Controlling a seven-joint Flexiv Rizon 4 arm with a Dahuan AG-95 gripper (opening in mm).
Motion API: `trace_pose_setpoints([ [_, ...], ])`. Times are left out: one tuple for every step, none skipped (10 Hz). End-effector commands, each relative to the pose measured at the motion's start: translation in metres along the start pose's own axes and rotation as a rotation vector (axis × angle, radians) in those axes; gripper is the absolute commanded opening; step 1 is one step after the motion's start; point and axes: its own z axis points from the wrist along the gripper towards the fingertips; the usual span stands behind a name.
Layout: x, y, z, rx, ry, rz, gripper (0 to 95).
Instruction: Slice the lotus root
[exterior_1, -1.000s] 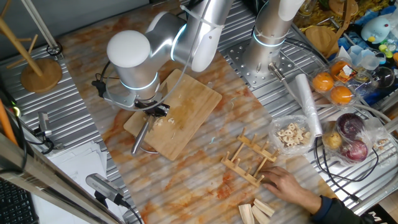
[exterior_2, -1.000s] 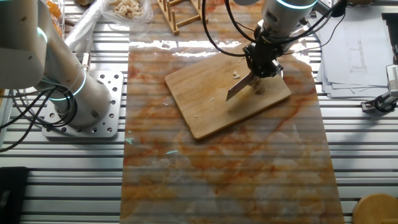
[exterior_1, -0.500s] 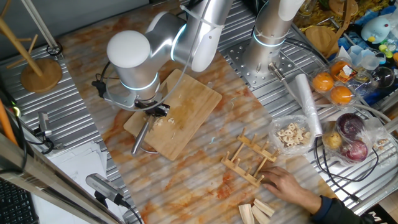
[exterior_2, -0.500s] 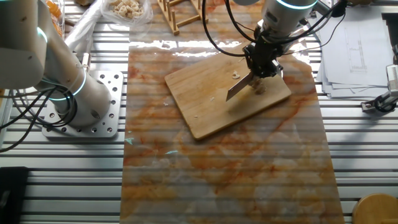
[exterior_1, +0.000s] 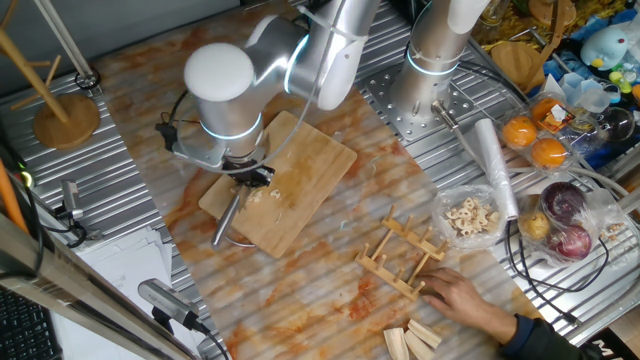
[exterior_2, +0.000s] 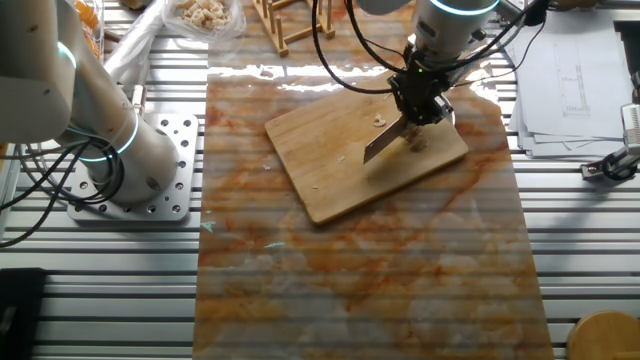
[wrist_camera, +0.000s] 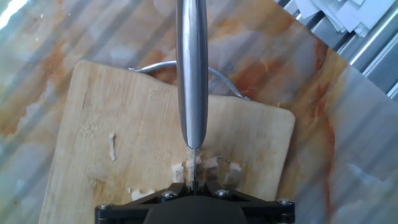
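Note:
The lotus root is several tiny cream fragments (wrist_camera: 214, 167) on the wooden cutting board (wrist_camera: 93, 143), right under the knife. They also show in one fixed view (exterior_1: 262, 195) and in the other fixed view (exterior_2: 415, 142). My gripper (wrist_camera: 193, 186) is shut on a steel knife (wrist_camera: 191, 74), whose blade points away from the hand over the board. The gripper (exterior_1: 250, 178) stands over the board's (exterior_1: 305, 165) near-left part. In the other fixed view the gripper (exterior_2: 422, 100) holds the knife (exterior_2: 385, 140) slanting down onto the board (exterior_2: 340, 170).
A wooden rack (exterior_1: 405, 255), a person's hand (exterior_1: 465, 295) and pale wooden blocks (exterior_1: 412, 343) are at the front right. A clear bag of holed slices (exterior_1: 470, 218), oranges (exterior_1: 535, 140) and onions (exterior_1: 565, 215) lie to the right. A second arm's base (exterior_1: 425, 90) stands behind.
The arm's elbow and wrist have shifted slightly to the right in one fixed view. The knife stays on the same spot of the board over the fragments.

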Motion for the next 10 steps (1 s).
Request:
trace_pose_setpoints([
  [-0.001,0.002,0.006,-0.02,0.032,-0.01,0.0],
  [0.0,0.003,-0.002,-0.023,0.043,-0.014,0.0],
  [0.001,0.004,-0.009,-0.021,0.056,-0.015,0.0],
  [0.004,0.006,-0.019,-0.029,0.062,-0.023,0.0],
  [0.007,0.007,-0.018,-0.027,0.058,-0.018,0.0],
  [0.009,0.008,-0.016,-0.022,0.056,-0.015,0.0],
  [0.009,0.009,-0.016,-0.023,0.056,-0.016,0.0],
  [0.01,0.009,-0.015,-0.021,0.057,-0.018,0.0],
  [0.01,0.008,-0.013,-0.019,0.057,-0.019,0.0],
  [0.01,0.008,-0.01,-0.012,0.057,-0.02,0.0],
])
